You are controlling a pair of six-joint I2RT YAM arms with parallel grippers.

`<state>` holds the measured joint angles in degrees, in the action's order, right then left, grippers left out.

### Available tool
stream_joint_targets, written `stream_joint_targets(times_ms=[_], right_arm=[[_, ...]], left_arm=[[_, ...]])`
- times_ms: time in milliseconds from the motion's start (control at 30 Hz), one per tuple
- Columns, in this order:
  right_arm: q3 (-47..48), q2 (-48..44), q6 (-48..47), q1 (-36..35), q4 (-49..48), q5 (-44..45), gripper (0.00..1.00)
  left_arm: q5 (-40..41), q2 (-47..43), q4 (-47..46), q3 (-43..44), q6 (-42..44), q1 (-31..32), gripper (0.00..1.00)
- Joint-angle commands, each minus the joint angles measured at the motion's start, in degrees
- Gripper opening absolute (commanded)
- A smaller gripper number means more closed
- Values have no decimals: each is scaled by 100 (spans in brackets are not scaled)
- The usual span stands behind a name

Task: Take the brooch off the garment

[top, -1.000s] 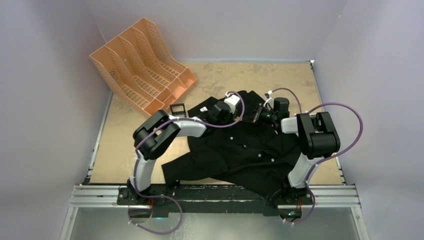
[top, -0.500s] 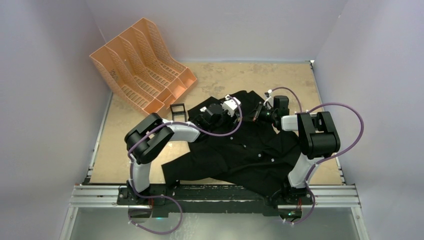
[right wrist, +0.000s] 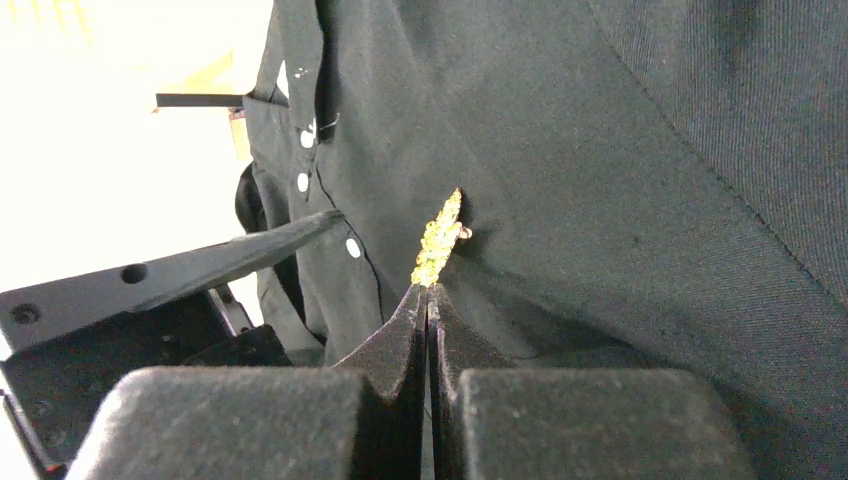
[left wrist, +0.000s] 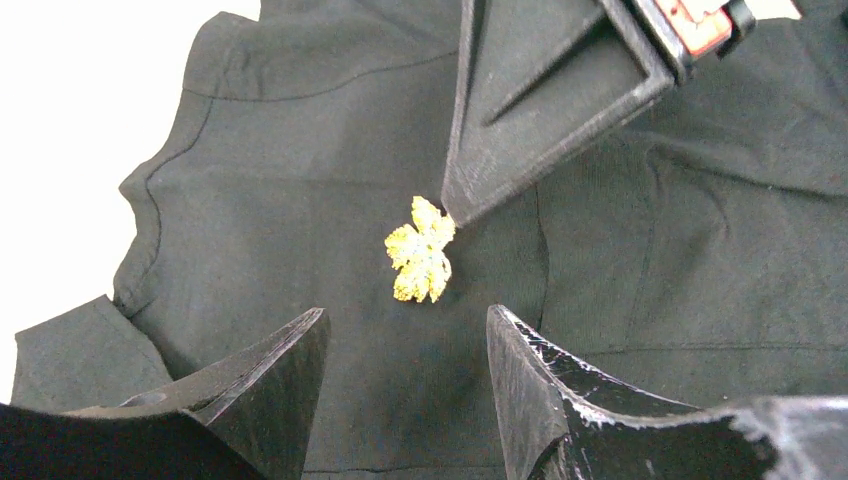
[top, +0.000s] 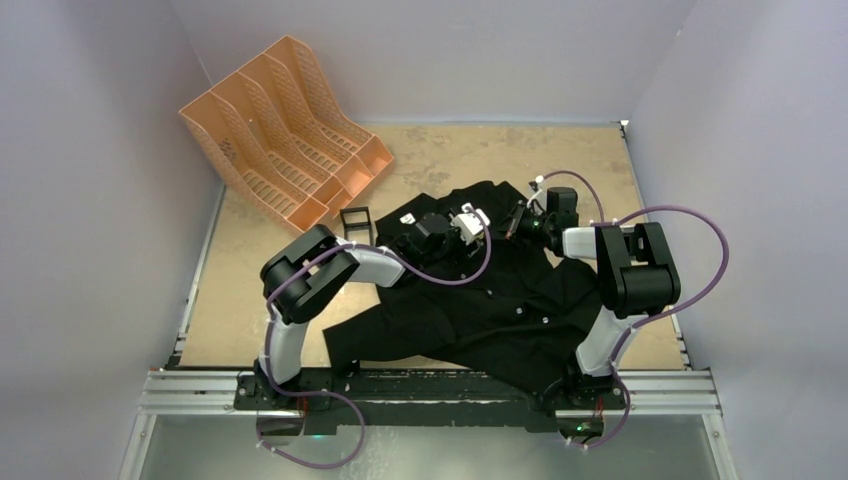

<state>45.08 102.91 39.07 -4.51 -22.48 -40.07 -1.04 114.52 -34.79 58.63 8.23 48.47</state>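
Observation:
The garment (top: pixel 480 300) is a black shirt spread across the table, with white buttons (right wrist: pixel 303 182) down its front. In the left wrist view the brooch (left wrist: pixel 420 250), a small gold leaf, lies on the dark cloth (left wrist: pixel 250 220). My left gripper (left wrist: pixel 407 312) stands open just short of the brooch, with only fabric between its fingers. My right gripper (right wrist: pixel 428 288) is shut, and its tips pinch the lower edge of the brooch (right wrist: pixel 438 240), which stands edge-on. From above, both grippers (top: pixel 478 224) (top: pixel 514 224) meet near the collar and hide the brooch.
An orange file rack (top: pixel 280 130) lies tipped at the back left. A small black frame (top: pixel 355 217) sits by the shirt's left shoulder. Grey walls close in the table (top: pixel 560 150) on three sides.
My left gripper has opened and its wrist has shifted a little over the shirt's shoulder. The right gripper has stayed shut in nearly the same place.

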Motion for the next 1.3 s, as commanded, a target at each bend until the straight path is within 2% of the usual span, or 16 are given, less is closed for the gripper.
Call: stream_joint_targets(times_ms=[0,233,300,500,733,833,1033,1267], right_arm=[[255,-143,5,-40,107,-52,0],[266,-150,-5,-41,129,-27,0],[269,-149,-4,-45,121,-18,0],[285,-149,-13,-65,112,8,0],[293,-213,-253,-76,423,378,0],[250,-232,-347,-74,498,500,7],[155,-254,-355,-76,255,562,14],[0,-358,-369,-78,29,605,16]], left_arm=[[-117,188,-165,195,296,76,58],[87,471,-115,435,419,136,58],[366,552,-144,498,415,152,57],[569,604,-396,518,252,160,49],[646,610,-370,542,121,154,48],[704,398,-461,402,-118,155,47],[861,276,-145,609,-545,140,35],[1143,376,269,970,-782,137,29]])
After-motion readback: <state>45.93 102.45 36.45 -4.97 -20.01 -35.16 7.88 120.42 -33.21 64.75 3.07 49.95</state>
